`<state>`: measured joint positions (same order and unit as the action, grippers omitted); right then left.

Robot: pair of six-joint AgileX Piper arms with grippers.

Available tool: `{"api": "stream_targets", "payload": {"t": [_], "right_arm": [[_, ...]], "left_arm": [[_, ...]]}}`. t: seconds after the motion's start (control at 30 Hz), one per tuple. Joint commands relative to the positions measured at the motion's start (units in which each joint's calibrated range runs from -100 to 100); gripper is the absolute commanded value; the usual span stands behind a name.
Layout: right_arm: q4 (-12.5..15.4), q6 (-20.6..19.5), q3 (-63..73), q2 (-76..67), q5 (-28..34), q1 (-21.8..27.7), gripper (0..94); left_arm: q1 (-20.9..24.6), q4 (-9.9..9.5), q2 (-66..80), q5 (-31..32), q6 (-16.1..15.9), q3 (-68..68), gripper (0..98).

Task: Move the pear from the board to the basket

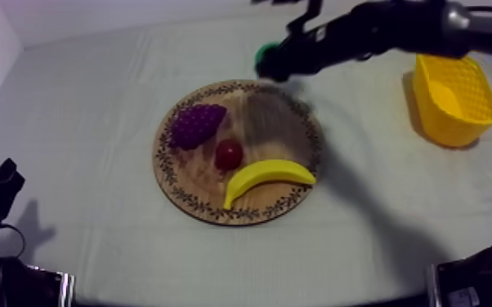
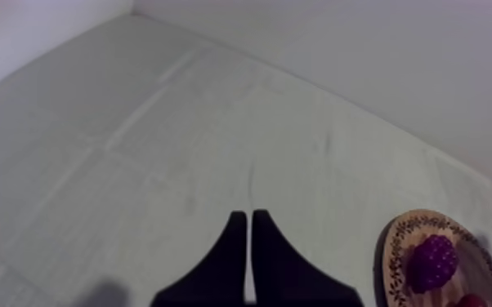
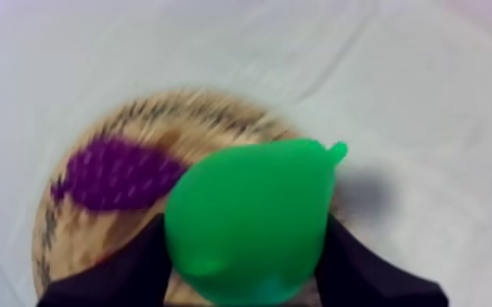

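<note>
Our right hand (image 1: pixel 277 62) grips the pear (image 3: pixel 249 214) above the board's (image 1: pixel 190 194) far rim, so the pick looks done; we have yet to carry it to the basket (image 1: pixel 463 124) at the bench's (image 1: pixel 86 106) right edge. Our left hand (image 2: pixel 246 245) is clenched, empty

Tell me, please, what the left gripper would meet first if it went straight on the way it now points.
Probably nothing, as far as the left wrist view shows: the left gripper points over bare cloth; the wooden board lies off to one side.
</note>
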<state>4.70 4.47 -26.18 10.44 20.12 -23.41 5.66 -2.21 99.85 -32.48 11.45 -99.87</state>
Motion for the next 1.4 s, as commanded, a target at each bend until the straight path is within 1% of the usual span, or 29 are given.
{"api": "stream_targets", "payload": {"t": [0.0,0.1,0.2,0.37,0.5,0.6,0.7,0.9,0.97,1.1,1.17,1.27,1.37], "right_arm": [[2.0,1.1,0.8,-5.1,1.0,5.1,33.9],[3.8,3.2,1.6,-9.0,1.9,9.8,37.2],[4.6,5.4,1.6,-12.1,1.2,14.7,39.3],[5.5,9.0,-1.2,-15.4,-3.1,22.5,39.9],[7.6,12.2,-5.1,-16.6,-5.8,27.6,40.4],[9.6,14.9,-8.7,-16.3,-7.3,30.1,40.3],[10.5,16.1,-11.9,-15.3,-7.8,31.6,40.6],[10.9,16.7,-17.5,-12.6,-7.7,33.0,42.1],[11.0,16.7,-19.0,-11.6,-8.2,33.2,45.7],[11.0,16.5,-21.0,-10.1,-9.8,33.3,59.2],[11.1,16.2,-21.4,-9.7,-10.4,33.4,64.0],[11.2,16.1,-21.6,-9.5,-11.0,33.5,67.0],[11.8,16.3,-21.7,-9.3,-11.7,33.7,67.0]], "left_arm": [[0.0,-0.02,0.0,0.0,0.0,0.0,0.1],[0.0,-0.02,0.0,0.0,0.0,0.0,0.1],[0.0,-0.02,0.0,0.0,0.0,0.0,0.1],[0.0,-0.02,0.0,0.0,0.0,0.0,0.1],[0.0,-0.02,0.0,0.0,0.0,0.0,0.1],[0.0,-0.02,0.0,0.0,0.0,0.0,0.1],[0.0,-0.02,0.0,0.0,0.0,0.0,0.1],[0.0,-0.02,0.0,0.0,0.0,0.0,0.1],[0.0,-0.02,0.0,0.0,0.0,0.0,0.1],[0.0,-0.02,0.0,0.0,0.0,0.0,0.1],[0.0,-0.02,0.0,0.0,0.0,0.0,0.1],[0.0,-0.02,0.0,0.0,0.0,0.0,0.1],[0.0,-0.02,0.0,0.0,0.0,0.0,0.1]]}}
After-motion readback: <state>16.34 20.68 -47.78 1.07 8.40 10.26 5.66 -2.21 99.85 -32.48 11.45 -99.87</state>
